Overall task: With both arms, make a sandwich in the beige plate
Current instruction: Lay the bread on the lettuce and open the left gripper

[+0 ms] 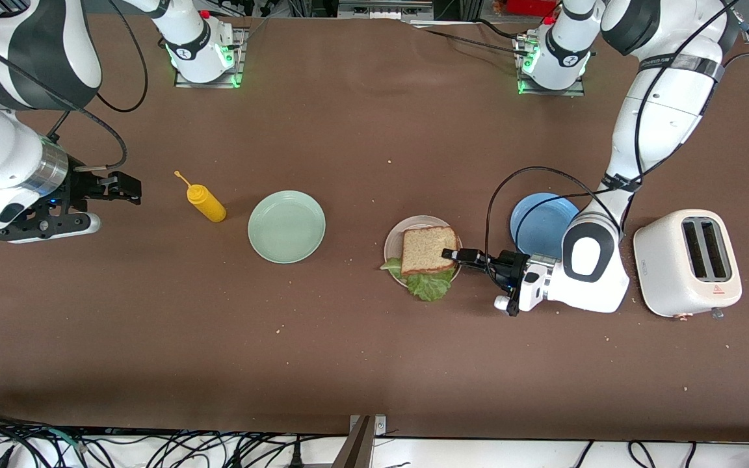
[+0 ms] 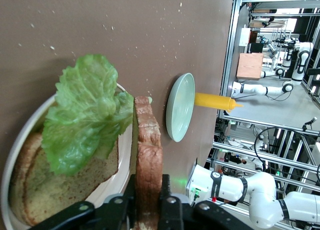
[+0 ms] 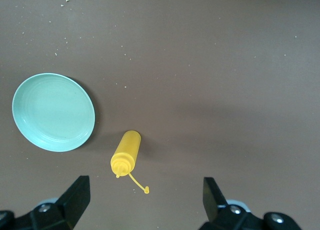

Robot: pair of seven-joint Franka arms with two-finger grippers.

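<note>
From the front, the left tool [image 1: 456, 254] pinches the top bread slice [image 1: 428, 249] flat over lettuce [image 1: 428, 285] on the beige plate [image 1: 395, 242]; its wrist view shows fingers [image 2: 170, 210] straddling the crust; the right tool [image 3: 145, 197] waits open over the table by the mustard bottle [image 3: 126, 152].

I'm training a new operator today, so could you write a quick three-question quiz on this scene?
1. True or false: the lettuce lies on the green plate.
2. What does the left gripper hold? A) yellow bottle B) top bread slice C) toaster
3. Fill in: the right gripper, waiting at its end of the table, is ___.

Key: 1 false, it lies on the beige plate; 2 B; 3 open.
</note>
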